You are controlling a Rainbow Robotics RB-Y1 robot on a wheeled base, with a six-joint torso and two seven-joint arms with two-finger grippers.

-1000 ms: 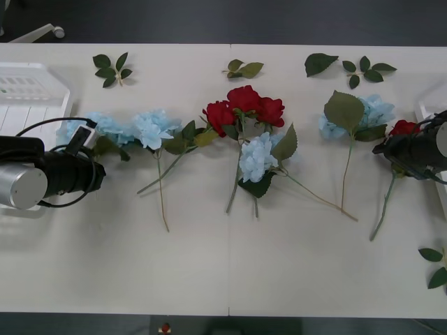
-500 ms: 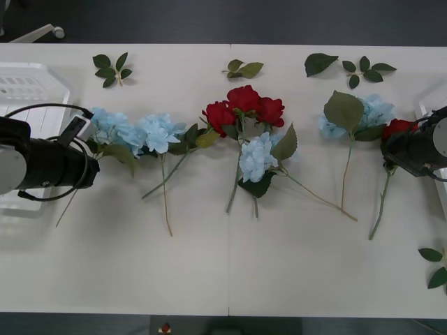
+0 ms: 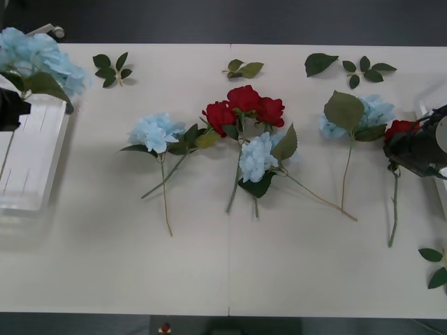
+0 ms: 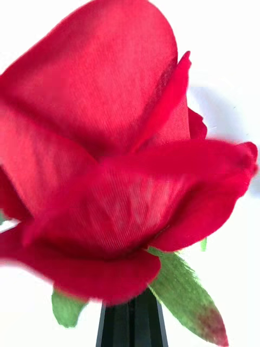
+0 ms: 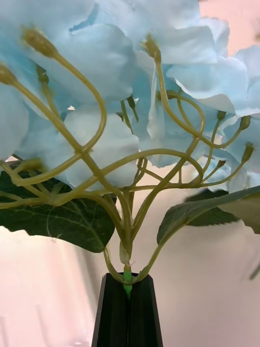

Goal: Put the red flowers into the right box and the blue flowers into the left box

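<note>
My left gripper [image 3: 12,108] at the table's far left is shut on the stem of a blue flower [image 3: 40,57], held raised over the white slotted left box [image 3: 35,164]. In the left wrist view its black fingers [image 5: 115,312] pinch the stem base below the pale blue flower [image 5: 124,81]. My right gripper [image 3: 413,150] at the far right is shut on a red flower [image 3: 401,129] whose stem hangs toward me, beside the right box's pale edge [image 3: 424,105]. The rose [image 4: 108,162] sits just above the shut black fingers [image 4: 116,325]. Three red flowers [image 3: 244,105] and three blue flowers [image 3: 154,132] [image 3: 257,157] [image 3: 376,110] lie on the table.
Flowerless leaf sprigs lie along the far edge [image 3: 112,68] [image 3: 243,68] [image 3: 349,68] and at the near right [image 3: 436,265]. The near half of the white table [image 3: 223,265] is bare.
My left arm has lifted its blue flower off the table and carried it left and back, over the left box. The right gripper's rose stem has swung to hang straight.
</note>
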